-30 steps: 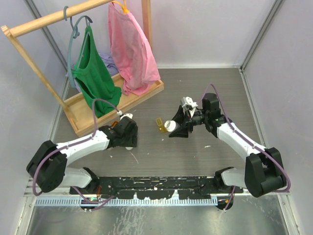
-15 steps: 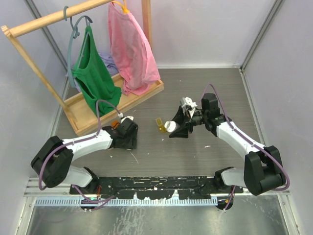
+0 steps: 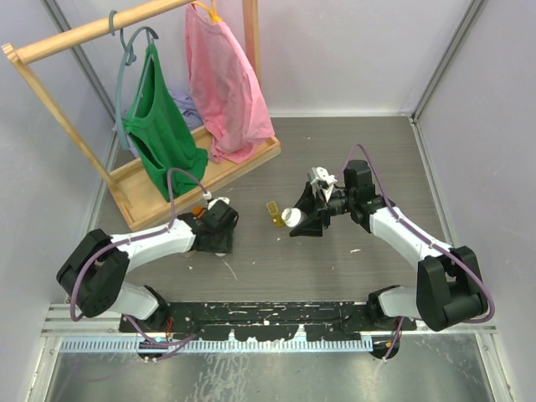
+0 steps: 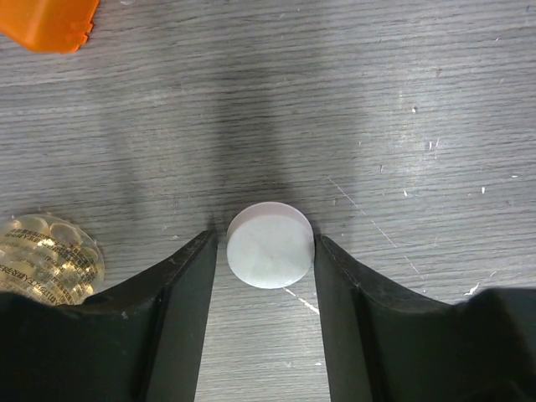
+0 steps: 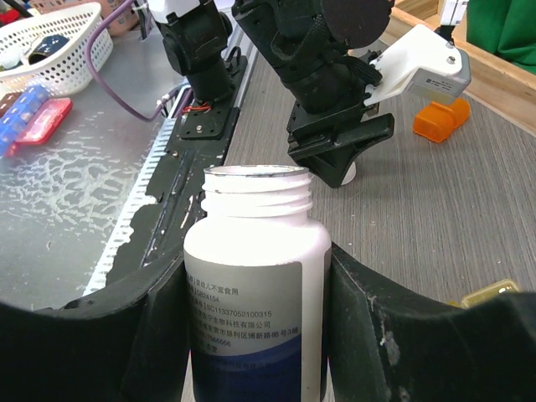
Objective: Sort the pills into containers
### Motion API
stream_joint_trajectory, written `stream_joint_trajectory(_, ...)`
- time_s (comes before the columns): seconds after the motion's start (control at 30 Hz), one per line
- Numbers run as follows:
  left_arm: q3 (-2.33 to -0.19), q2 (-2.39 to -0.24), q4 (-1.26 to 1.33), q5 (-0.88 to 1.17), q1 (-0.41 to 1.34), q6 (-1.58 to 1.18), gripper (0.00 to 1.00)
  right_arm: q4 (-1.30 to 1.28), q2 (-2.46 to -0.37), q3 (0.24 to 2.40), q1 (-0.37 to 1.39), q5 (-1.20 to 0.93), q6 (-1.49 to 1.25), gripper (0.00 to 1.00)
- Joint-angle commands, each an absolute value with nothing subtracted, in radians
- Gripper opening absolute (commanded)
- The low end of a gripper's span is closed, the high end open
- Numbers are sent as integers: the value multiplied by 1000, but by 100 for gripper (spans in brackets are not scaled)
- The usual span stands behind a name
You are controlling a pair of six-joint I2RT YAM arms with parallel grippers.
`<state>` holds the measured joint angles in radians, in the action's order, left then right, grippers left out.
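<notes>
My right gripper (image 3: 306, 216) is shut on an open white pill bottle (image 3: 292, 216) and holds it tilted, mouth toward the left. In the right wrist view the bottle (image 5: 255, 285) has no cap. The small yellow-olive pill box (image 3: 273, 212) stands just left of the bottle's mouth; its corner shows in the right wrist view (image 5: 494, 291). My left gripper (image 3: 220, 244) is low over the table, and its fingers (image 4: 188, 293) straddle a white round cap (image 4: 270, 244) lying flat. The right finger is against the cap; a thin gap shows on the left. No pills are visible.
An orange piece (image 4: 46, 21) and a clear round disc (image 4: 42, 255) lie near the left gripper. A wooden clothes rack (image 3: 50, 46) with green and pink garments stands on a tray (image 3: 138, 180) at the back left. A white basket (image 5: 50, 42) sits beyond the near edge.
My left gripper has come down a little, staying low over the cap. The right arm and the bottle have hardly moved.
</notes>
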<state>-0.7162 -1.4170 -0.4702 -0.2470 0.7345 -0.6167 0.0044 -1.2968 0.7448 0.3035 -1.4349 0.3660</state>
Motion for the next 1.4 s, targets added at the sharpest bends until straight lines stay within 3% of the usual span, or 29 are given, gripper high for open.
stream_joint_trajectory(0.0,-755,-1418,-467,-266,730,-621,49,12,-1296,788,301,-1469,388,1)
stream_joint_trajectory(0.23,-767,-1393,-474,-233,731,-623,32,4,-1299,786,302,-1462,399,1)
stream_joint_trajectory(0.4,-754,-1229,-424,-111,730,-631,28,-114,-1300,800,300,-1420,521,1)
stream_joint_trajectory(0.7,-511,-853,186,222,730,-940,24,-562,-1317,944,301,-1270,929,3)
stream_joint_trajectory(1.07,-533,-1016,589,378,729,-1147,23,-582,-1302,970,327,-1177,903,2)
stream_joint_trajectory(1.37,-554,-1150,697,394,731,-1214,23,-525,-1294,958,375,-1135,831,2)
